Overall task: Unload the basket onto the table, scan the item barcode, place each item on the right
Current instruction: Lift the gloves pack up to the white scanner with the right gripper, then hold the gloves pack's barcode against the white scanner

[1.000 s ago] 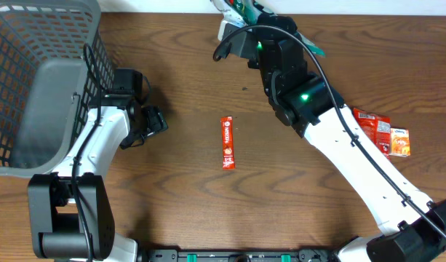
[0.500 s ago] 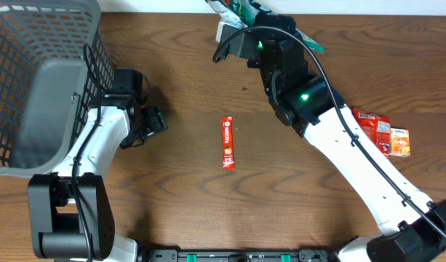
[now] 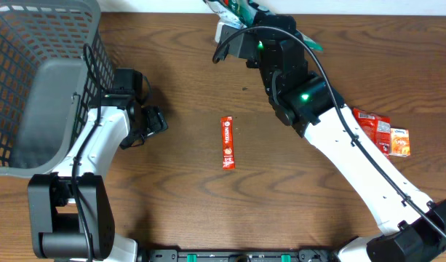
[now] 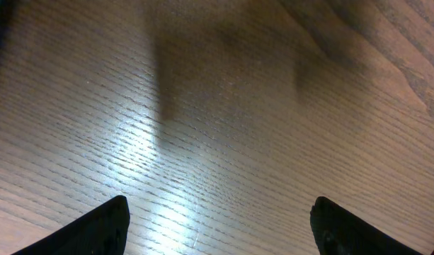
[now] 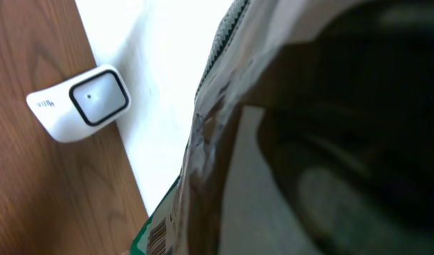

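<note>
My right gripper is clamped on the pouch, which looks light, crinkly and slippery, best pinched at its flat edge.

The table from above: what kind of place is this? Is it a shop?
Probably a pretend shop checkout on a wooden table: a grey shopping basket, a small white scanner, and a green packet with a barcode.
</note>
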Controlling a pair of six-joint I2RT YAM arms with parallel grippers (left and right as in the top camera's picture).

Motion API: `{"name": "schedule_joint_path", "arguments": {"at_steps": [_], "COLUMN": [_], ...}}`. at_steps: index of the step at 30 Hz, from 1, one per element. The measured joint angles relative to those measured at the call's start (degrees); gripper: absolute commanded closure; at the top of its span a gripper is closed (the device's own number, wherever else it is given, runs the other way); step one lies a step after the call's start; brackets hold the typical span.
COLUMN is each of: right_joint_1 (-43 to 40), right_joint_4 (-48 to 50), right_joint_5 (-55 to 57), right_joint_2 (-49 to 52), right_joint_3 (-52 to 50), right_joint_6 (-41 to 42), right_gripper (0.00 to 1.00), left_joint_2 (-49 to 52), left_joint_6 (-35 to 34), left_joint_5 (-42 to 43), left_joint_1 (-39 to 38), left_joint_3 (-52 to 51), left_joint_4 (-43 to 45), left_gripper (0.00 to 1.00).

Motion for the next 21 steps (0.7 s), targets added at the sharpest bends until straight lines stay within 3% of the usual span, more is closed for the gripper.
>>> {"name": "schedule_joint_path", "arguments": {"at_steps": [11, 21], "right_joint_1": [-0.9, -2.5], "right_joint_4": [4.9, 10.3], "right_joint_5": [-2.1, -3.2], "right_joint_2": [0.0, 3.7], "right_joint_3": [0.0, 0.0], "right_joint_6": [4.5, 1.7], "right_gripper": [0.99, 0.99], "left_joint_2": [0.0, 0.0], "left_joint_6": [0.0, 0.0], "left_joint_5": [0.0, 0.0], "left_joint_1": [0.0, 0.0], "left_joint_3": [0.0, 0.0], "left_joint_4": [0.0, 0.0], "left_gripper": [0.17, 0.17]}}
